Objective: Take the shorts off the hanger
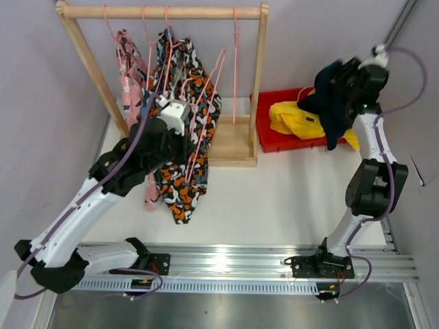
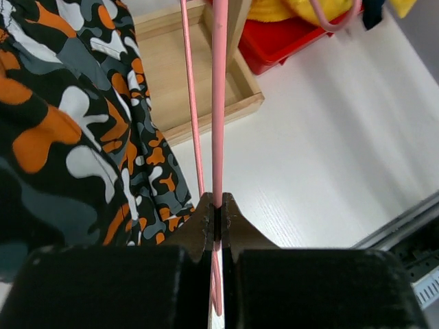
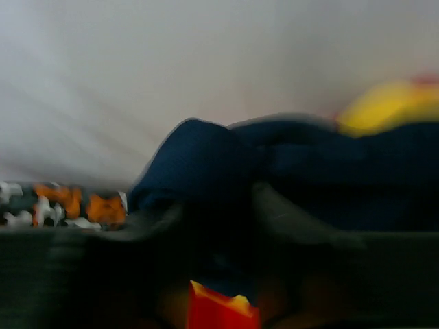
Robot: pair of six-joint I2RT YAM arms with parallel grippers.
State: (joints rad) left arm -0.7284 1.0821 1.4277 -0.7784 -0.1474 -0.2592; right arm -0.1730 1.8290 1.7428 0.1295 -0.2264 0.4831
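Observation:
My left gripper (image 1: 194, 145) is shut on the thin wire of a pink hanger (image 2: 219, 123) beside the orange-black-white camouflage shorts (image 1: 184, 175), which hang down to the table; they fill the left of the left wrist view (image 2: 68, 123). The pink shorts (image 1: 127, 72) hang at the rack's left. A bit of blue fabric (image 1: 169, 33) shows at the top of the camouflage; I cannot tell the patterned pair apart. My right gripper (image 1: 337, 86) is opening and letting go of the navy shorts (image 1: 331, 110) above the red bin (image 1: 274, 142). The yellow shorts (image 1: 293, 118) lie in the bin. The right wrist view is blurred, with navy fabric (image 3: 274, 161) between the fingers.
The wooden rack (image 1: 164, 11) stands at the back on a wooden base tray (image 1: 230, 140), with several pink hangers; one empty hanger (image 1: 235, 62) hangs at its right. The purple wall is close behind. A metal rail (image 1: 226, 264) runs along the near edge.

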